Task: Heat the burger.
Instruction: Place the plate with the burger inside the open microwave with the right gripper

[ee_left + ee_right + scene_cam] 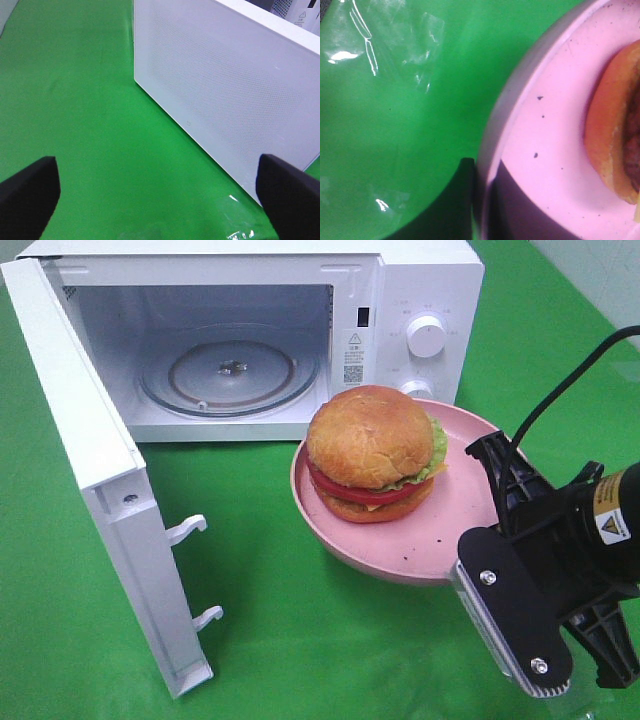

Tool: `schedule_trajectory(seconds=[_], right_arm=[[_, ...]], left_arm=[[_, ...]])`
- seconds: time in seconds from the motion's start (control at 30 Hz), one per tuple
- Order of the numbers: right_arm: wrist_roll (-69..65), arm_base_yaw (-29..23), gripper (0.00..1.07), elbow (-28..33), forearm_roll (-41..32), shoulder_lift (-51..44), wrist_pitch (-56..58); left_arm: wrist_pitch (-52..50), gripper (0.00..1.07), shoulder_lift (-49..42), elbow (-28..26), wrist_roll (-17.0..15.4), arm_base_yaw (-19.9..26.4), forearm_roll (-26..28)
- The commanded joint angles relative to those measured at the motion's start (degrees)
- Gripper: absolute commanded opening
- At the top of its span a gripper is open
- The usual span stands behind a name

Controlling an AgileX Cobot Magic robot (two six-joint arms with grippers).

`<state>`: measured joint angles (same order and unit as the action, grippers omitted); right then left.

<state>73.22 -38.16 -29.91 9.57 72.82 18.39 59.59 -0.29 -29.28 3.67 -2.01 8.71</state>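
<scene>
Standing open at the microwave's [425, 285] left, the door [100, 460] leaves the turntable [230, 375] free for loading. Left gripper [157, 192] hangs outside that door, jaws spread, empty. Burger [372, 452] sits on the plate [400, 550], just in front of the microwave, not yet inside. Right gripper [481, 195] is clamped on the plate's rim, on the side away from the microwave, presumably to carry it in.

Bright even light; wrist views soft, glare perhaps on tape [365, 50].
</scene>
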Motion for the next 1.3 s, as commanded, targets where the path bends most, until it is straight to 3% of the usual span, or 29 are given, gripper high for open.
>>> schedule_trajectory(seconds=[0.03, 0.53, 0.77, 1.03, 1.3], right_arm=[[0.69, 0.29, 0.00, -1.03, 0.80, 0.57, -3.55], [-1.72, 0.17, 0.00, -8.14, 0.57, 6.70, -3.27], [-1.26, 0.17, 0.00, -11.86, -4.87, 11.46, -3.32], [-1.20, -3.61, 0.00, -16.10, -3.84, 15.87, -3.55], [-1.20, -3.84, 0.00, -20.28, -3.90, 18.96, -3.50]], left_arm=[[-0.46, 1.00, -1.03, 0.06, 0.17, 0.11, -0.06], [-0.46, 1.00, -1.03, 0.06, 0.17, 0.11, -0.06], [-0.46, 1.00, -1.03, 0.06, 0.17, 0.11, -0.06], [-0.46, 1.00, -1.03, 0.06, 0.17, 0.11, -0.06], [-0.46, 1.00, -1.03, 0.06, 0.17, 0.11, -0.06]])
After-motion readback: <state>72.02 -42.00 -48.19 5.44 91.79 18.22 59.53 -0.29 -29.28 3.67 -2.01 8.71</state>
